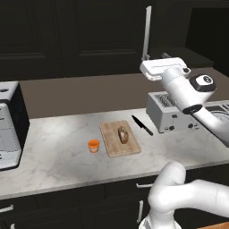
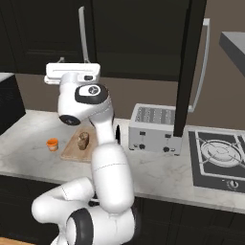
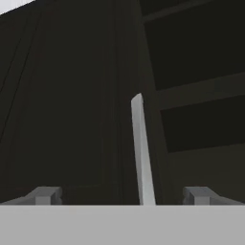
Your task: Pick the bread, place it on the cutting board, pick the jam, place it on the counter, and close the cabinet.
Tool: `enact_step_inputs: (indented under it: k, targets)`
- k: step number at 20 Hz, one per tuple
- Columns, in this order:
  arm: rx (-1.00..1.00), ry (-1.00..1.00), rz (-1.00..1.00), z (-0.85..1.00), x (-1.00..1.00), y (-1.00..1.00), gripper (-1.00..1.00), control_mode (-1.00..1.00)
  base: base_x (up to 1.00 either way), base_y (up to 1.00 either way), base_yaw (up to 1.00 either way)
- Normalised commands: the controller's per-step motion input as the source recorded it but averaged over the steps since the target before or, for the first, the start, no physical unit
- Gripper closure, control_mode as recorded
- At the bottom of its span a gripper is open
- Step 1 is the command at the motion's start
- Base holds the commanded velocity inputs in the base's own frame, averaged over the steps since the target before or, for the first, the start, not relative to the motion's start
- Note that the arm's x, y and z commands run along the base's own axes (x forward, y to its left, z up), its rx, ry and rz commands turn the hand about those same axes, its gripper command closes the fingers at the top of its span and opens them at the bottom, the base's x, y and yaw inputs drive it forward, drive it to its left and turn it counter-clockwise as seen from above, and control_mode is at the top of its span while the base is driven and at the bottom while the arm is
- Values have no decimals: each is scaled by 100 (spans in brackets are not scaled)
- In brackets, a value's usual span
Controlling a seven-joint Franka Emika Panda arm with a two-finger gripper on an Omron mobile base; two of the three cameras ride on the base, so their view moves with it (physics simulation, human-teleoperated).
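Hand view, centre: gripper (image 3: 122, 196) spread wide, holding nothing, facing the cabinet (image 3: 72, 95) handle (image 3: 141, 153). Left base view adds bread (image 1: 123, 134) on cutting board (image 1: 119, 138). No legible writing.

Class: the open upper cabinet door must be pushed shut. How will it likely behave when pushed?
The cabinet door looks like a rigid flat panel, so it should probably swing on its hinges, not flex. The open gripper faces a slim bar handle; smooth metal may let the fingers slide.

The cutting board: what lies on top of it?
Only the bread lies on the cutting board. The counter under the board is covered.
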Motion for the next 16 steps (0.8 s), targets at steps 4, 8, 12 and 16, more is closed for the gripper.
enact_step_inputs:
  k: [4,8,12,16]
  targets:
    - [0,0,0,8,-47,0,-100,-100,0,0,0]
    - [0,0,0,13,-49,0,-100,-100,0,0,0]
    - [0,0,0,8,-49,-4,-100,-100,0,0,0]
    - [0,3,0,6,-47,-9,-100,-100,0,0,0]
